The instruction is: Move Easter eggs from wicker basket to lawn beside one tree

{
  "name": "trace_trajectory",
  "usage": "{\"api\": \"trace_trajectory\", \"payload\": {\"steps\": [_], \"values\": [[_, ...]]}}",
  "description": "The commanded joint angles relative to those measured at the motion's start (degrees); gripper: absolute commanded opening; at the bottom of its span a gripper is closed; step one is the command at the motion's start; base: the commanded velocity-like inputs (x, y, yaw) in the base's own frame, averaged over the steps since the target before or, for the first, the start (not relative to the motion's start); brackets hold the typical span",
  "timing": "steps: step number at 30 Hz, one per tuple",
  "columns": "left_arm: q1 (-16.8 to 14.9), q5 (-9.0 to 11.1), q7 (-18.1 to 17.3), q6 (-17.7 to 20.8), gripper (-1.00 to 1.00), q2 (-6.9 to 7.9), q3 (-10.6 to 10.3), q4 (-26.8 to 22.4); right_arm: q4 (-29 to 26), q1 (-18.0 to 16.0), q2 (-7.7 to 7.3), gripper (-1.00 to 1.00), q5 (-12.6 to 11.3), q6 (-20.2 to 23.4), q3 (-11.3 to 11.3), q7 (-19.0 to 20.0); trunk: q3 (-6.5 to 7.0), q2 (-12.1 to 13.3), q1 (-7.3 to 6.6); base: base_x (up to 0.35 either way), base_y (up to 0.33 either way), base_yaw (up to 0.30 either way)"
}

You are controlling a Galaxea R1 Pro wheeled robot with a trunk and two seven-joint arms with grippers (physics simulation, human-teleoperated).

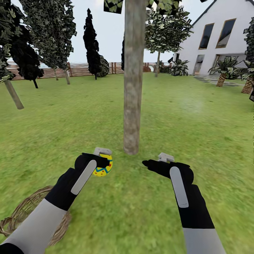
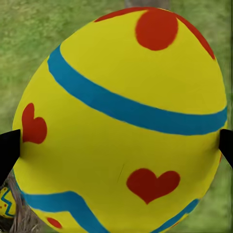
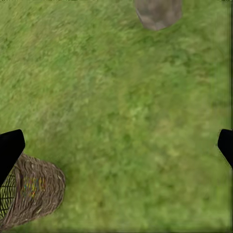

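Easter egg (image 1: 103, 167) sits pinched in my left end effector (image 1: 101, 159), held above the lawn (image 1: 183, 120) a little short of the tree (image 1: 133, 81) and slightly to its left. In the left wrist view the egg (image 2: 121, 121) is yellow with blue bands, red hearts and a red dot, and a dark fingertip (image 2: 8, 150) presses on each of its sides. Past its lower edge I see a sliver of a second egg (image 2: 7, 203) (yellow, blue zigzag), too cropped to place.

Right end effector (image 1: 155, 160) is spread wide and carries nothing; it hangs over bare grass to the right of the trunk base. Its wrist view shows the fingertips (image 3: 10, 148) far apart, the trunk base (image 3: 158, 12) and the wicker basket (image 3: 34, 194) on the grass.

In the head view the basket (image 1: 24, 211) lies on the lawn under my left forearm, partly covered (contents not readable). Beyond: wooden fence (image 1: 81, 69), dark cypress-like trees (image 1: 92, 42), white house (image 1: 222, 35).
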Motion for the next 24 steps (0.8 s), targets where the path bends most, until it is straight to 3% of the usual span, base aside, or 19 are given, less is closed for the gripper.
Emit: {"api": "trace_trajectory", "payload": {"steps": [1,10,21,22,23,24], "values": [[-0.1,0.5,0.6,0.1,-1.0,0.05,-0.1,0.0,0.0,0.0,0.07,1.0,-0.6,0.2,-0.1,-0.5,-0.06,0.0,0.0,-0.001,-0.286,-0.006],[-0.1,0.4,0.6,0.1,-1.0,0.08,-0.1,0.2,0.0,0.0,0.06,1.0,-0.7,0.2,-0.2,-0.5,0.29,0.0,0.0,0.011,-0.287,-0.121],[-0.1,0.5,0.7,0.1,-1.0,0.08,-0.1,0.4,0.0,0.0,0.1,1.0,-0.7,0.2,-0.1,-0.5,0.84,0.0,0.0,0.192,-0.262,-0.163],[-0.1,0.5,0.7,0.1,-1.0,0.08,-0.1,0.4,-0.1,0.0,0.11,1.0,-1.1,0.2,0.4,0.2,0.84,0.0,0.0,0.221,-0.248,-0.017],[-0.1,0.5,0.7,0.1,-1.0,0.08,-0.1,0.4,-0.2,0.0,-0.12,1.0,-4.7,0.2,1.7,1.7,0.85,0.0,0.0,0.205,-0.257,-0.004],[-0.1,0.5,0.7,0.1,-1.0,0.08,-0.1,0.4,-0.2,0.0,-0.17,1.0,-5.2,0.2,1.8,1.9,0.85,0.0,0.0,0.204,-0.258,-0.002]]}}
